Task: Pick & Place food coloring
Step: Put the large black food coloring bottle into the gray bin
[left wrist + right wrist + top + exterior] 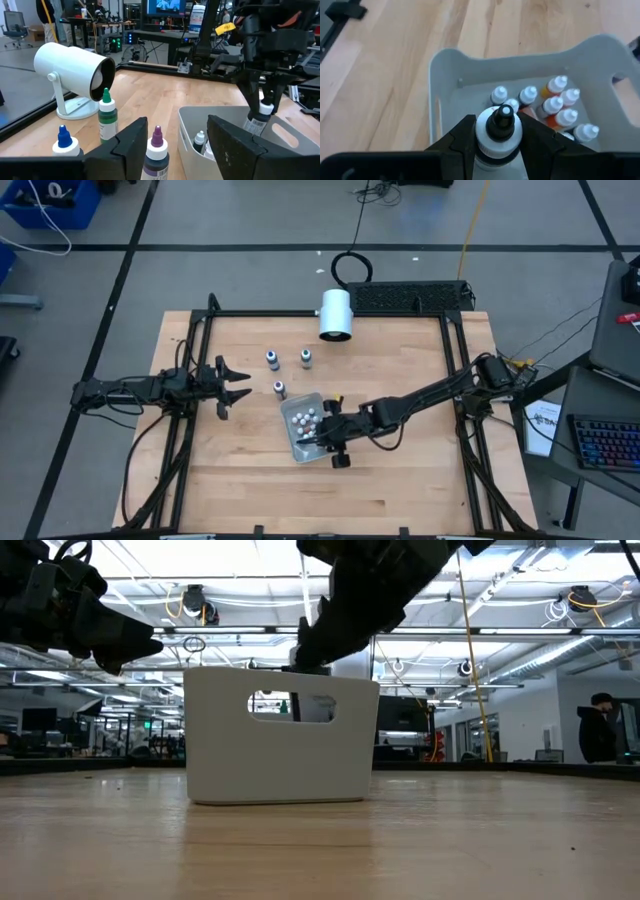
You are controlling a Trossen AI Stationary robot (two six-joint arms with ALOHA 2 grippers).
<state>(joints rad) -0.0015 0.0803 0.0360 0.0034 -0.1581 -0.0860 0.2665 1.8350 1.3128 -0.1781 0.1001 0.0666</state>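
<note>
The right gripper (499, 145) is clamped on a black-capped pale bottle (499, 131) directly above the white plastic bin (303, 448). Three capped food coloring bottles (279, 389) stand on the wood beside the bin. The left gripper (236, 382), fingers spread, hovers near them.

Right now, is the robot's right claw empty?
No: the right gripper is clamped on a small bottle with a dark cap, holding it over the white bin of white-capped bottles.
</note>
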